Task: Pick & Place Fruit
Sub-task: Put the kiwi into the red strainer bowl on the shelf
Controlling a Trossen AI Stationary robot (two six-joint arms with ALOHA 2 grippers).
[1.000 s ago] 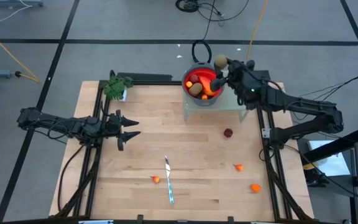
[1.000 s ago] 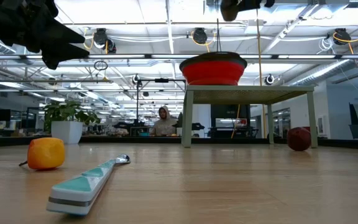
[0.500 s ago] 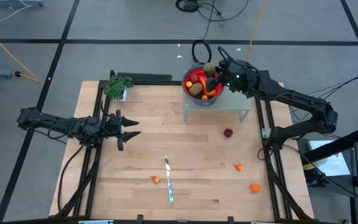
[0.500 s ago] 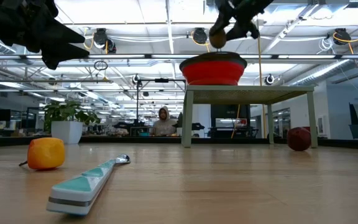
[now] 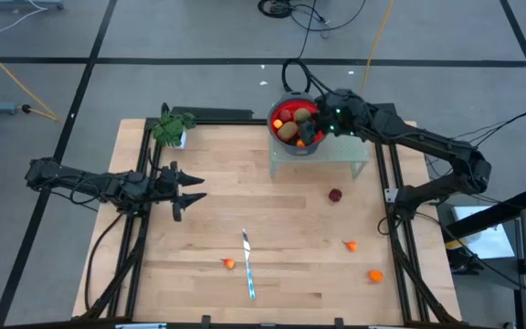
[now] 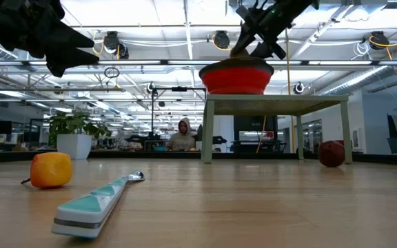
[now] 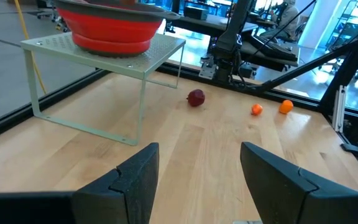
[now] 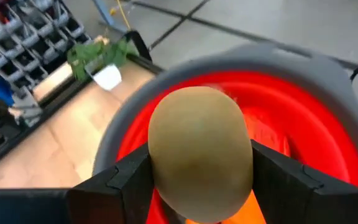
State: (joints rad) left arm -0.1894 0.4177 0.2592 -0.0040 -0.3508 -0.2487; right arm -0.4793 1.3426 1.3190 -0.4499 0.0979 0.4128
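My right gripper [image 5: 311, 128] hovers over the red bowl [image 5: 286, 111], which stands on a pale green rack [image 5: 341, 157]. It is shut on an olive-brown kiwi-like oval [image 8: 199, 149]. The bowl holds more fruit, among them another kiwi piece [image 5: 288, 132] and a red piece [image 5: 288, 115]. A dark red ball [image 5: 335, 195] and three orange bits [image 5: 350, 245] [image 5: 374, 275] [image 5: 229, 264] lie on the table. My left gripper [image 5: 190, 191] waits open above the table's left part, touching nothing. My right gripper pinches the kiwi-like oval by its two opposite sides [image 8: 160, 163], one finger [image 8: 126, 183] on each. The fingers slant down from the table's far right over the bowl's rim [image 8: 328, 68]. The oval is lifted clear, just above the fruit in the bowl.
A slim silver knife with a teal handle [image 5: 247, 265] lies near the table's near edge, beside one orange bit [image 6: 50, 169]. A green plant in a white pot [image 5: 172, 128] stands at the far left corner. A person [image 6: 181, 134] sits in the room beyond.
My right gripper carried the kiwi-like oval from beyond the bowl's far right rim toward the table's near left, over the bowl, and came down toward the fruit inside. It stayed shut on the oval.
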